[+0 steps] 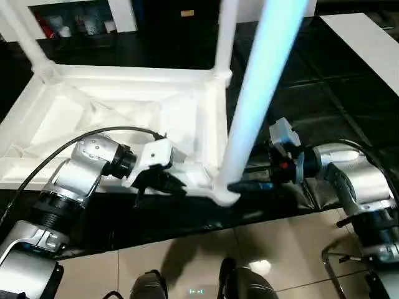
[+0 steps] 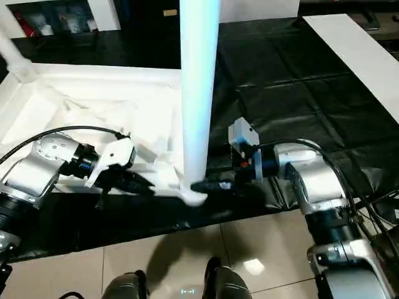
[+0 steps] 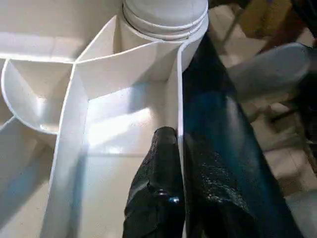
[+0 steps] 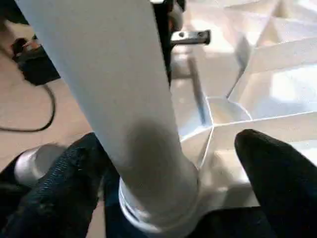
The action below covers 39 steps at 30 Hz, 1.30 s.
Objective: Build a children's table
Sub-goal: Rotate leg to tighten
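At near corner of upturned table top on black-covered counter: leg seated upright in socket. Left hand clamped on rim, probably steadying top. Right hand spread wide about leg base, apparently letting go.

A lab-like room: black sheeting over tiled floor, cabinet behind.

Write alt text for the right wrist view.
A white table leg stands seated in a corner socket of the upturned tabletop. The right gripper is open, one black finger on each side of the leg's base.
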Available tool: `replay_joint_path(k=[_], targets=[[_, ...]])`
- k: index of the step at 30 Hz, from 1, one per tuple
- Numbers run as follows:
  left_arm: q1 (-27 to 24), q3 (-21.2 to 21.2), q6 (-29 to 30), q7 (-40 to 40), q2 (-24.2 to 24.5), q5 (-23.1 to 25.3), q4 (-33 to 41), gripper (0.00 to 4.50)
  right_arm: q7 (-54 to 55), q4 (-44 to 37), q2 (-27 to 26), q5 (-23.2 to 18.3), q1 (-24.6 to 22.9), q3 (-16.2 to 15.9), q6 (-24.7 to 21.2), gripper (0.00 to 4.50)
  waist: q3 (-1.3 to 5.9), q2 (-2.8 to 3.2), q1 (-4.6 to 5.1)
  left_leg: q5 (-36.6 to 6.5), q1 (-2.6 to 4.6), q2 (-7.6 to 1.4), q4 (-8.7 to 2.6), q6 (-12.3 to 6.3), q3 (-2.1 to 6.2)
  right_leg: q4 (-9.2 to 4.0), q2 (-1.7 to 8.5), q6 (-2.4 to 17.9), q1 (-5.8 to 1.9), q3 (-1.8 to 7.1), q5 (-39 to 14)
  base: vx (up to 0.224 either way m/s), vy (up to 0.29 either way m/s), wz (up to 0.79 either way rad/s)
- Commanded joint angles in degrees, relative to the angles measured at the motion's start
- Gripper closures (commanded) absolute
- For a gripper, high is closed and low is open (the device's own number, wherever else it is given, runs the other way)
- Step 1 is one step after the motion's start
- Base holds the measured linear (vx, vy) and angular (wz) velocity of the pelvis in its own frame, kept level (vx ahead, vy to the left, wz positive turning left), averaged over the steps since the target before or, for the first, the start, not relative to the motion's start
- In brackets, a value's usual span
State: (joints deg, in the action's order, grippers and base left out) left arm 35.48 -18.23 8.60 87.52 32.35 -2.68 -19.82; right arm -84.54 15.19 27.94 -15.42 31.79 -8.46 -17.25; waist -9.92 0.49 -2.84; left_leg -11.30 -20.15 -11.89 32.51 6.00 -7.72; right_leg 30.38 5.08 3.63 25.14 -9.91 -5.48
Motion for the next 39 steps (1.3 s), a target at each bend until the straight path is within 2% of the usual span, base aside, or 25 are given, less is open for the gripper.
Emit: replay_joint_path(k=[1,2,3,6,9,12,13,14,15,19,20,27,31,33,34,35,37,39], targets=[[1.1,-2.4,-1.9,4.0,0.2,-0.8,0.5,4.5,-2.7,1.2,0.4,-0.6,1.3,-1.0,1.0,0.5,4.89,-0.38,0.31,-4.4,-0.33,-0.9,-3.01,-8.82,-0.79,-2.68,3.21,7.3,-5.18,3.83,-22.6,0.0,0.0,0.0],[1.1,-2.4,-1.9,4.0,0.2,-0.8,0.5,4.5,-2.7,1.2,0.4,-0.6,1.3,-1.0,1.0,0.5,4.88,-0.35,0.32,-4.5,-0.35,-0.84,-2.97,-8.76,-0.81,-2.77,3.23,7.1,-5.16,3.82,-23.0,0.0,0.0,0.0],[1.1,-2.4,-1.9,4.0,0.2,-0.8,0.5,4.5,-2.7,1.2,0.4,-0.6,1.4,-1.0,1.0,0.76,4.91,-0.4,0.3,-4.4,-0.36,-0.82,-2.97,-8.48,-0.81,-2.75,3.2,6.8,-5.21,3.84,-23.2,0.0,0.0,0.0],[1.9,-2.8,-2.6,4.2,-0.2,-0.8,-0.5,4.5,-4.9,1.7,-0.1,-1.3,2.0,-2.5,1.2,0.88,4.95,-0.35,0.21,-3.9,-0.36,-0.82,-2.93,-8.64,-0.78,-2.69,3.09,6.8,-5.16,3.79,-22.9,0.0,0.0,0.0],[2.1,-2.8,-3.1,4.6,-0.4,-0.9,-0.9,4.5,-6.6,2.8,-0.2,-1.8,2.5,-3.2,1.9,1.26,5.02,-0.4,0.11,-3.5,-0.41,-0.83,-2.9,-8.77,-0.8,-2.63,3.15,6.8,-5.19,3.83,-22.5,0.0,0.0,0.0],[2.1,-2.7,-3.1,4.6,-0.5,-0.9,-1.0,4.5,-6.9,2.9,-0.2,-1.9,2.6,-3.2,2.0,1.3,5.02,-0.34,0.0,-3.0,-0.5,-0.86,-2.89,-8.88,-0.77,-2.54,3.1,7.1,-5.21,3.8,-21.8,0.0,0.0,0.0],[2.2,-2.7,-3.5,4.9,-0.6,-0.8,-1.2,4.5,-7.7,3.7,0.0,-2.3,3.0,-3.9,2.5,1.5,4.96,-0.15,-0.05,-3.1,-0.49,-0.85,-2.9,-8.82,-0.76,-2.57,3.07,7.1,-5.18,3.78,-21.9,0.0,0.0,0.0],[2.2,-2.7,-3.5,4.9,-0.6,-0.8,-1.2,4.5,-7.7,3.7,0.0,-2.3,3.0,-3.9,2.5,1.62,4.99,-0.25,-0.05,-3.5,-0.46,-0.82,-2.88,-8.85,-0.8,-2.65,3.08,7.0,-5.22,3.76,-22.2,0.0,0.0,0.0],[2.3,-2.8,-4.0,5.0,-0.5,-0.8,-1.6,4.5,-7.9,4.1,0.5,-3.1,3.3,-5.0,2.9,1.69,4.97,-0.2,-0.07,-3.5,-0.49,-0.83,-2.88,-8.84,-0.78,-2.64,3.1,7.0,-5.23,3.75,-22.2,0.0,0.0,0.0],[2.5,-2.9,-4.4,4.9,-0.5,-0.8,-2.2,4.5,-8.0,4.5,0.9,-3.6,3.5,-5.8,3.2,1.89,4.88,-0.29,-0.08,-3.8,-0.48,-0.72,-2.92,-8.56,-0.79,-2.83,3.04,6.4,-5.23,3.72,-23.3,0.0,0.0,0.0],[2.5,-2.9,-4.5,4.9,-0.5,-0.8,-2.2,4.5,-8.0,4.6,0.9,-3.6,3.5,-5.9,3.2,2.12,4.88,-0.3,-0.08,-3.9,-0.45,-0.73,-2.93,-8.5,-0.79,-2.83,3.01,6.3,-5.19,3.7,-23.4,0.0,0.0,0.0],[2.2,-2.1,-3.2,2.9,-1.2,-0.8,-2.1,4.5,-8.0,3.7,0.9,-4.6,3.1,-6.4,2.5,2.42,4.87,-0.35,-0.12,-3.9,-0.5,-0.77,-2.93,-8.43,-0.8,-2.78,3.06,6.4,-5.2,3.73,-23.2,0.0,0.0,0.0],[1.8,-1.0,0.5,-0.2,-2.7,-1.7,-0.8,4.5,-8.0,0.8,0.0,-5.7,1.2,-4.8,-1.2,2.48,4.84,-0.47,-0.18,-3.8,-0.5,-0.8,-2.95,-8.29,-0.89,-2.85,3.02,6.3,-5.3,3.81,-23.3,0.0,0.0,0.0],[1.5,0.1,4.1,-2.9,-4.6,-2.8,0.6,4.5,-5.7,-2.5,-0.6,-7.6,-0.8,-4.1,-4.5,2.49,4.83,-0.39,-0.39,-3.2,-0.39,-0.98,-2.97,-8.62,-0.82,-2.72,2.98,6.8,-5.12,3.8,-22.5,0.0,0.0,0.0],[1.5,0.1,4.1,-2.9,-4.6,-2.8,0.6,4.5,-5.7,-2.5,-0.6,-7.6,-0.8,-4.1,-4.5,2.5,4.91,-0.34,-0.57,-3.1,-0.24,-1.0,-2.97,-8.69,-0.8,-2.79,3.03,6.8,-5.05,3.78,-22.6,0.0,0.0,0.0],[1.4,0.5,5.7,-4.1,-5.6,-3.4,1.3,4.5,-3.4,-4.1,-1.2,-8.6,-1.7,-3.7,-6.2,2.5,4.75,-0.29,-0.51,-3.4,-0.35,-0.92,-3.04,-8.6,-0.8,-2.93,2.96,6.7,-5.09,3.72,-22.9,0.0,0.0,0.0],[1.3,1.0,7.9,-6.3,-7.3,-4.0,2.1,4.5,1.8,-5.8,-3.5,-9.7,-2.6,-2.6,-8.6,2.5,4.6,-0.44,-0.48,-3.7,-0.4,-0.74,-3.1,-7.87,-0.82,-3.22,3.03,6.0,-5.2,3.73,-24.2,0.0,0.0,0.0],[1.3,1.6,10.1,-8.9,-9.5,-4.3,2.8,4.5,9.9,-7.7,-7.4,-9.3,-3.5,-1.1,-10.3,2.5,4.47,-0.48,0.02,-5.0,-0.53,-0.08,-3.09,-6.32,-0.82,-3.86,2.94,3.8,-5.32,3.35,-28.1,0.0,0.0,0.0]])
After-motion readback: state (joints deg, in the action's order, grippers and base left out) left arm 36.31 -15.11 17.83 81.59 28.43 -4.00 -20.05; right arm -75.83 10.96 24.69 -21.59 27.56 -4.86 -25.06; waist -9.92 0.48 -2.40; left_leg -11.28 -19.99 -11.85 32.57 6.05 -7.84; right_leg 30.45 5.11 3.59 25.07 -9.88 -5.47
